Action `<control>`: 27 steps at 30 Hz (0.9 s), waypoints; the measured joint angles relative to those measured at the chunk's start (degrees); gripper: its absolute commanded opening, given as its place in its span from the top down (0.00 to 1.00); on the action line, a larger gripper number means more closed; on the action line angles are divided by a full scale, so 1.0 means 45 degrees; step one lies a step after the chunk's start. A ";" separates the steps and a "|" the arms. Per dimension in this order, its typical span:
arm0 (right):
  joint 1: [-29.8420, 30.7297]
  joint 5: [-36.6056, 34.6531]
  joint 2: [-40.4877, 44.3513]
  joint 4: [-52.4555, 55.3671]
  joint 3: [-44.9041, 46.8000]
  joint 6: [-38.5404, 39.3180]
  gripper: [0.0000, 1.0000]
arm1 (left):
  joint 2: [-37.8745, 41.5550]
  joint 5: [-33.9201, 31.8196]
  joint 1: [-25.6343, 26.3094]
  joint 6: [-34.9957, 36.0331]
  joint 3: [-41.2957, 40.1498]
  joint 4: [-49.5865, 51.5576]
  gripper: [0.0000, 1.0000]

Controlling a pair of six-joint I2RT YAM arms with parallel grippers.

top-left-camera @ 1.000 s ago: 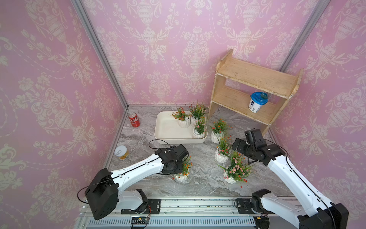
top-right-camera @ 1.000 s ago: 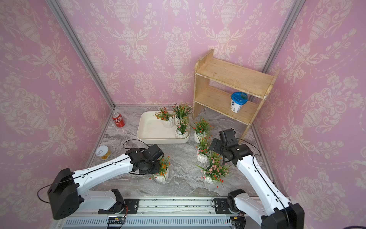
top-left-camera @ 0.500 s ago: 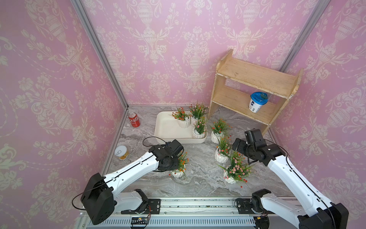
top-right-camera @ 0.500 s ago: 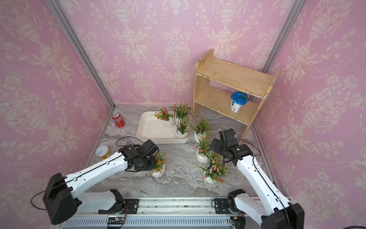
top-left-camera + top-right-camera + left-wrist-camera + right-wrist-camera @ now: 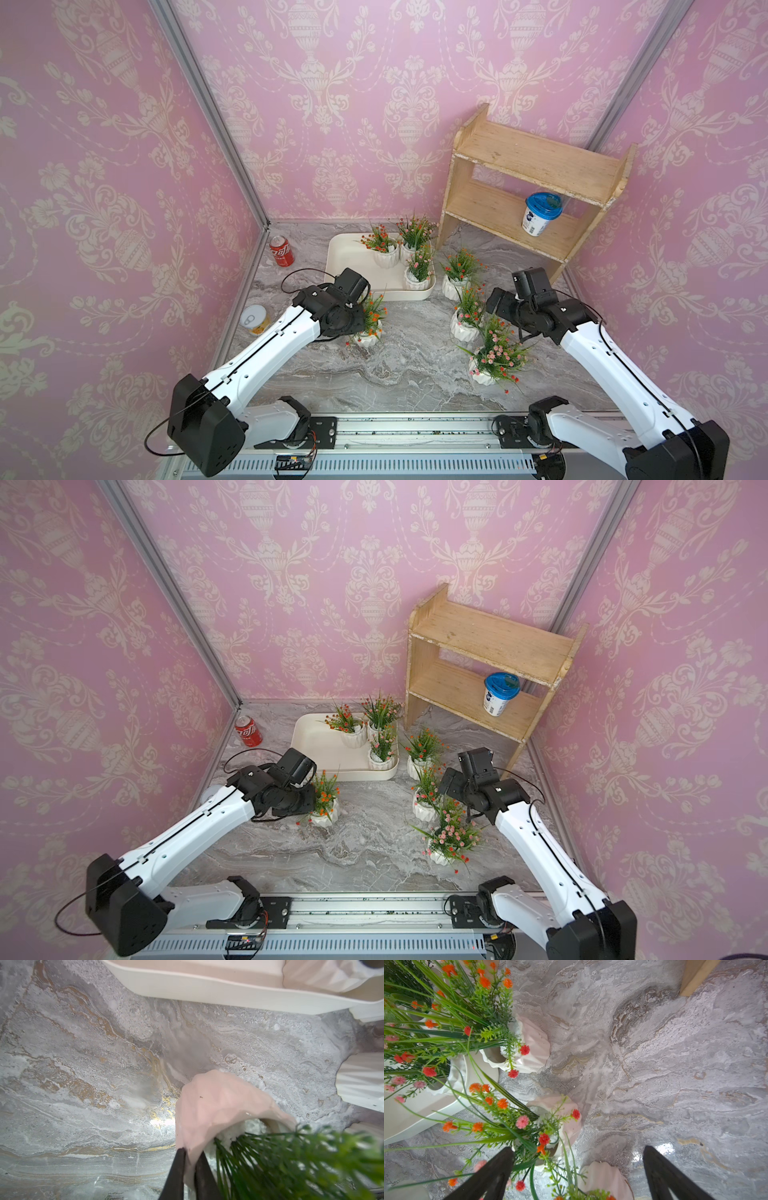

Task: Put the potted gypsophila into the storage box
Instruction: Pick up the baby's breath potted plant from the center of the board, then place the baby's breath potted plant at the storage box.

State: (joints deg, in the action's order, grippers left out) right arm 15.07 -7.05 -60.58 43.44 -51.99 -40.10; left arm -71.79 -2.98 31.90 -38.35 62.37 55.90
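Gypsophila pot (image 5: 218,1105) in left tool (image 5: 190,1152)

In the left wrist view the sprigs (image 5: 301,1163) of the pot (image 5: 218,1105) are blurred to green mush, and the box (image 5: 207,991) gets cut off by the frame edge. In a top view the yellow can (image 5: 206,795) is mostly hidden behind the left arm (image 5: 187,837). Tub (image 5: 540,216) label's too small to be read, tbh.

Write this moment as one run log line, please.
left hand: shut on potted gypsophila rim | right hand: open, empty | storage box: three pots inside
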 measured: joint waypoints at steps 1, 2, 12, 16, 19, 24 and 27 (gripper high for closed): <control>0.0000 0.0039 -0.0029 0.0034 -0.0010 0.0005 0.00 | -0.0112 0.0000 -0.0083 0.0102 0.0233 -0.0010 1.00; 0.0000 0.0073 -0.0058 0.0073 -0.0010 0.0010 0.00 | -0.0243 0.0000 -0.0165 0.0233 0.0461 -0.0019 1.00; -0.0117 0.0471 -0.0330 0.0374 -0.0039 0.0437 0.00 | -0.1477 0.0010 -0.0568 0.0952 0.1608 -0.0024 1.00; -0.0223 0.0549 -0.0437 0.0563 -0.0097 0.0646 0.00 | -0.1875 0.0010 -0.0758 0.1205 0.2098 -0.0019 1.00; -0.0316 0.0646 -0.0437 0.0597 -0.0102 0.0733 0.00 | -0.2147 0.0010 -0.0894 0.1389 0.2501 -0.0102 1.00; -0.0418 0.0767 -0.0432 0.0763 -0.0102 0.0918 0.00 | -0.2608 0.0015 -0.1059 0.1734 0.3157 -0.0301 1.00; -0.0461 0.0831 -0.0432 0.0850 -0.0107 0.0923 0.00 | -0.2992 0.0010 -0.1200 0.1953 0.3531 -0.0481 1.00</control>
State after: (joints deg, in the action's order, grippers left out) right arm 12.99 -3.31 -62.52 47.27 -52.47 -35.94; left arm -85.25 -2.94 26.50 -29.56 78.26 53.74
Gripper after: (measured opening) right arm 0.995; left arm 0.113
